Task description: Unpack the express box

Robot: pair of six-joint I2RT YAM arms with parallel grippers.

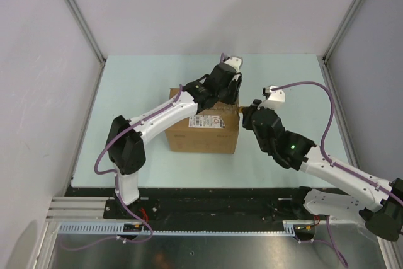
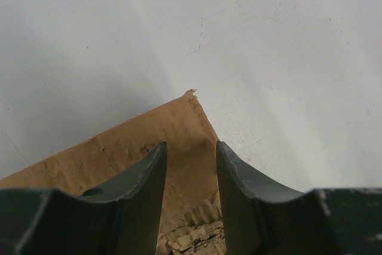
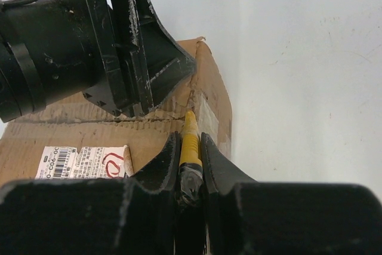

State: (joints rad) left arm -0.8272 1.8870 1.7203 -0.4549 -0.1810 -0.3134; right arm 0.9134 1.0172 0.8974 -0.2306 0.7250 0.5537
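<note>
Express box (image 1: 203, 138) sat shut on the table (image 1: 126, 92). Right gripper (image 3: 190, 143) clenched a yellow tool (image 3: 190, 125), tip at the box's top seam, likely to slit tape. Left gripper (image 2: 191, 147), jaws parted, pressed the box's far corner, apparently steadying it.

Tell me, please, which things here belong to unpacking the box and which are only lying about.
Of the job: box; yellow tool, clamped in the right gripper; left gripper, over the box top.
Not of the job: table; purple cable.
</note>
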